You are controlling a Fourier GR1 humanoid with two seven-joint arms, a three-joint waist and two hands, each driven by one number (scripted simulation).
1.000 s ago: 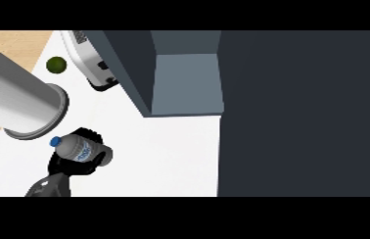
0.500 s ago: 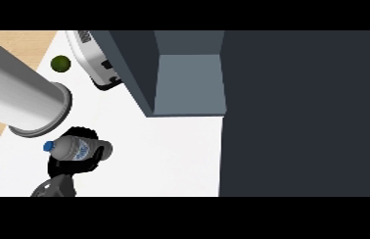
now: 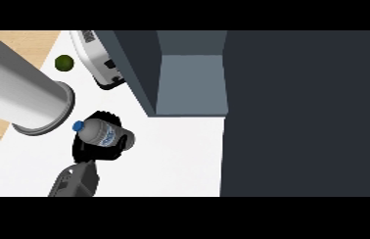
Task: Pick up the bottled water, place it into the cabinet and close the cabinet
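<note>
Holding the bottle with fingers curled round it: left hand, down-left of the open cabinet. Bottle tilted, blue cap pointing away from the cabinet, toward the grey cylinder. Cabinet opening up and right of the bottle; right hand out of view.

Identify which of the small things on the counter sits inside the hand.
The water bottle, blue-capped, is wrapped by the black hand; the green fruit lies apart, untouched.
</note>
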